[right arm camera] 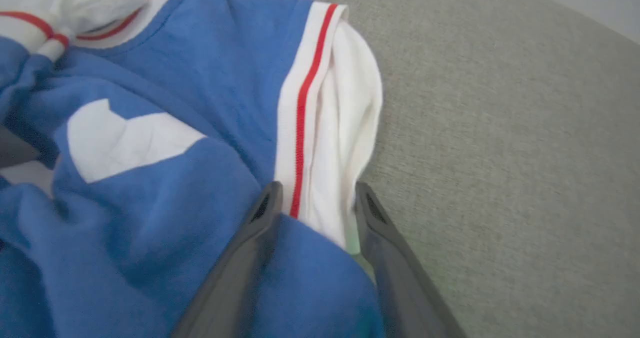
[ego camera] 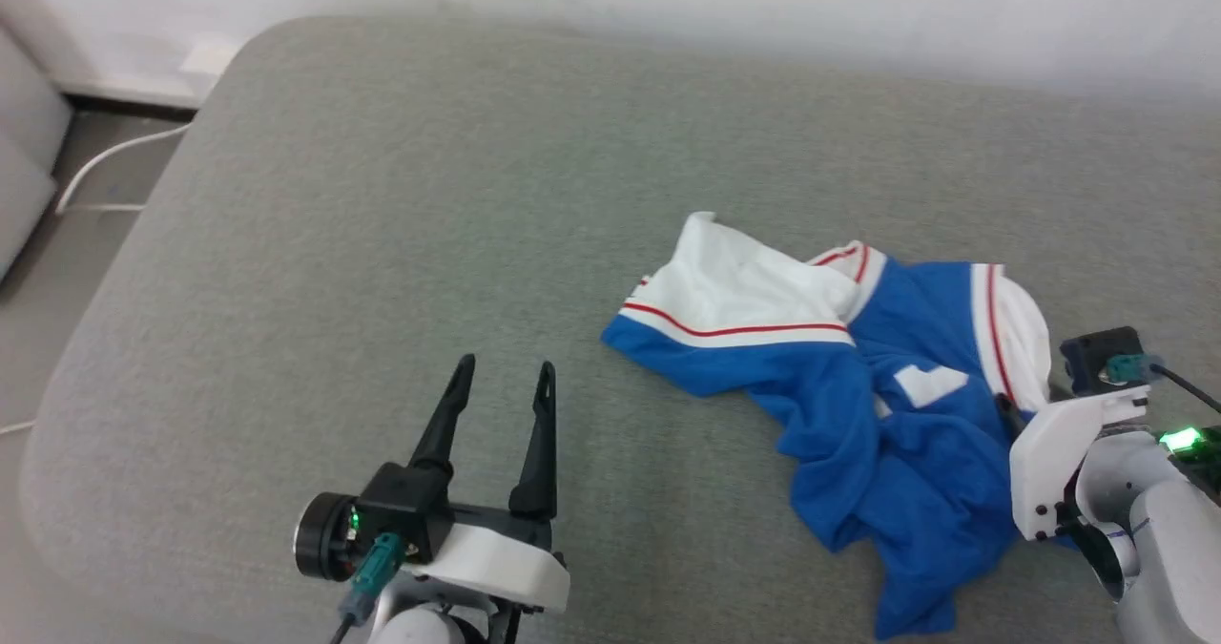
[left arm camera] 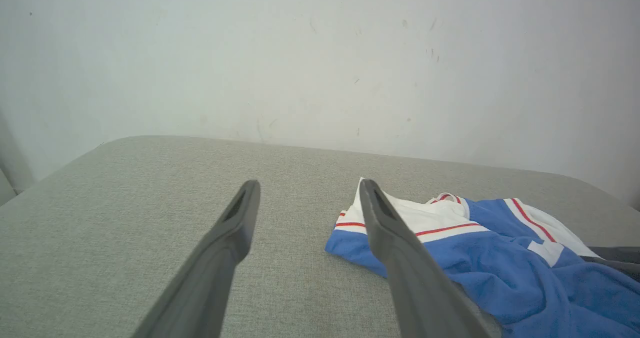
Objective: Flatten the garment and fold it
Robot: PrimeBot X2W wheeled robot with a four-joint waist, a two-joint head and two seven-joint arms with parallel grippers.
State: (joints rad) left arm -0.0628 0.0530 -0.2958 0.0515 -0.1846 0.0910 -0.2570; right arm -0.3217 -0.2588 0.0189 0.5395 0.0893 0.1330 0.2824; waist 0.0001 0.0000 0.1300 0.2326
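1. The garment (ego camera: 916, 453) lies crumpled on the right half of the grey cushion (ego camera: 477, 196), not flattened and not folded. One white sleeve with its red-striped trim is spread toward the cushion's middle. The blue body is bunched and trails toward the near edge.
2. Part of the white print shows on the blue. It is creased, so I can't read it.
3. Left gripper (ego camera: 506, 369): jaws wide apart and holding nothing. It sits over bare cushion, well to the left of the garment. In the left wrist view its right finger overlaps the white sleeve edge in the picture. The head view shows clear cushion between them.
4. Right gripper (right arm camera: 316, 193): it is at the garment's right side with its fingers pushed into the cloth. The jaws are partly open and straddle the red-striped seam and the white of the other sleeve. Blue cloth lies between the fingers. A sliver of cushion shows beside the right-hand finger, so it doesn't look clamped.
5. In the head view the right wrist housing and the bunched cloth hide most of that gripper's fingers. A green LED (ego camera: 1181, 440) is lit on the arm.
6. Surroundings: a pale wall (ego camera: 763, 5) stands behind the cushion. At far left a white cable (ego camera: 105, 162) runs across the floor (ego camera: 57, 272), well away from both arms.
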